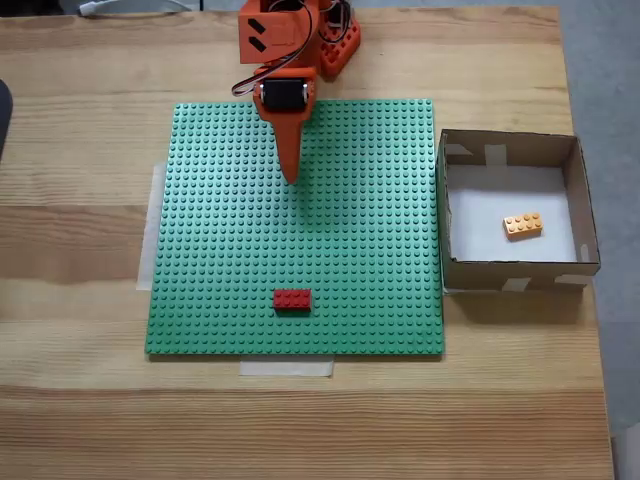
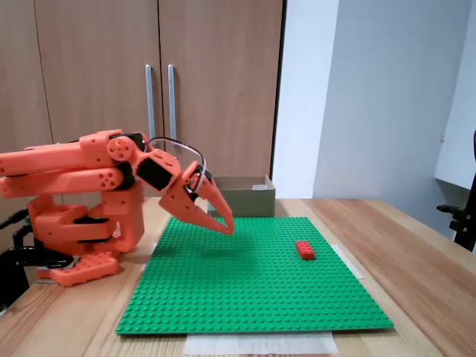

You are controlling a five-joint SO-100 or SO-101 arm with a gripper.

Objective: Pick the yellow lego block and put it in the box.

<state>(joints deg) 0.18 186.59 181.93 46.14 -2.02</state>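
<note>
My orange jaws (image 1: 291,176) are hovering pressed together above the green studded baseplate (image 1: 220,270). The small yellow-orange lego brick (image 1: 523,225) is lying on the white bottom of the brown cardboard box (image 1: 510,272), beside the baseplate on the wooden bench (image 1: 80,250).

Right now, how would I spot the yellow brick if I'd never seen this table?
In the fixed view from above, find the green studded baseplate, then the brown cardboard box touching its right edge. The yellow lego block lies alone on the box's white floor. The same-sized red brick sits on the green plate instead.
</note>
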